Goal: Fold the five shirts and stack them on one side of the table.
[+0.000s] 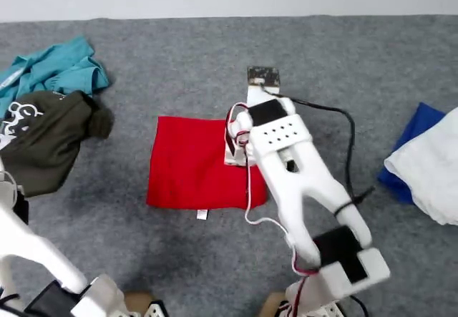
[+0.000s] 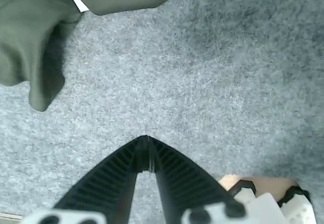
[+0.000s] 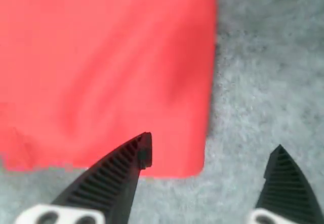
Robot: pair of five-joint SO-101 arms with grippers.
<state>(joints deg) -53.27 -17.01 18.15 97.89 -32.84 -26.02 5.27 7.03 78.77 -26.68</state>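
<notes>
A folded red shirt (image 1: 193, 163) lies flat in the middle of the grey table (image 1: 215, 52). My right arm (image 1: 286, 152) stretches over the shirt's right edge. In the right wrist view my right gripper (image 3: 211, 155) is open just above the red shirt (image 3: 106, 67), one fingertip (image 3: 143, 150) over the cloth and the other over bare felt, with a corner of the shirt between them. My left gripper (image 2: 148, 153) is shut on nothing over bare felt, near the crumpled olive shirt (image 2: 35, 42). That olive shirt (image 1: 43, 142) lies at the table's left, with a teal shirt (image 1: 54, 70) behind it.
A white shirt (image 1: 429, 170) rests partly on a blue shirt (image 1: 418, 127) at the right edge. A small circuit board (image 1: 262, 77) is mounted on the right arm's gripper, and a black cable (image 1: 347, 134) runs along the arm. My left arm (image 1: 28, 249) stands at the front left.
</notes>
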